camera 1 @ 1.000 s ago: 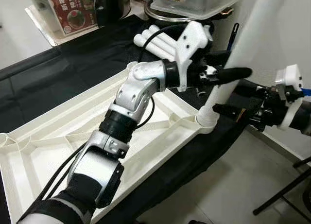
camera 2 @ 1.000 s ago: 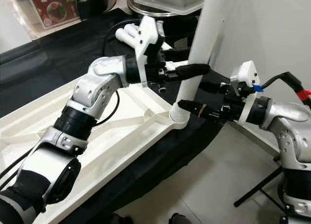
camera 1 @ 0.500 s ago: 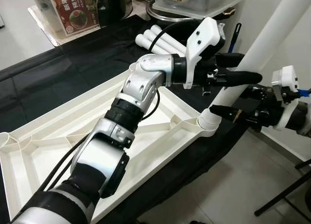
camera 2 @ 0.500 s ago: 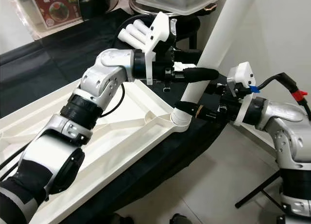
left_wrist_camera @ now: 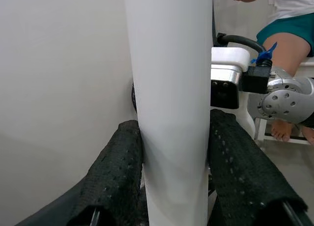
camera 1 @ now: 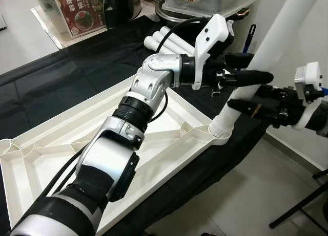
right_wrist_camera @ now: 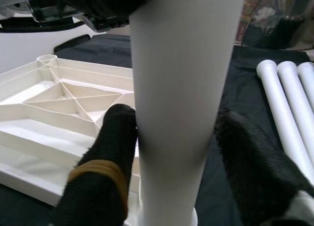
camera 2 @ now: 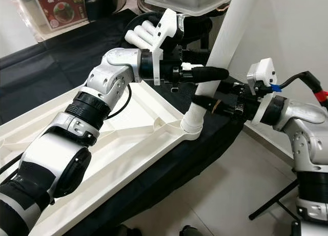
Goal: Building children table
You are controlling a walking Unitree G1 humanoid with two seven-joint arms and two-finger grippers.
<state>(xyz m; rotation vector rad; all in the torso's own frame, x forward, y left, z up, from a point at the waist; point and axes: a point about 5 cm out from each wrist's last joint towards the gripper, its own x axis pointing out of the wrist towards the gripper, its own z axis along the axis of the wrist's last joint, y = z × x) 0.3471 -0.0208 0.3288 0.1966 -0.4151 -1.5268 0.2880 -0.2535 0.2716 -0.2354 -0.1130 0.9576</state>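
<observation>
On the black cloth point(camera 1: 61, 87) lies the white tabletop point(camera 1: 61, 144), upside down with its ribs showing. At its right corner a white leg point(camera 1: 256, 62) stands tilted in the socket point(camera 1: 221, 131), rising up and to the right. The left gripper point(camera 1: 241, 74) reaches across from the left and its fingers point(left_wrist_camera: 117, 172) press against both sides of the leg. Lower on the leg, the right gripper point(camera 2: 207, 100) comes in from the right, its fingers point(right_wrist_camera: 110, 152) pinching the leg just above the socket. Three spare legs point(camera 1: 166, 41) lie together on the cloth, behind the left wrist.
</observation>
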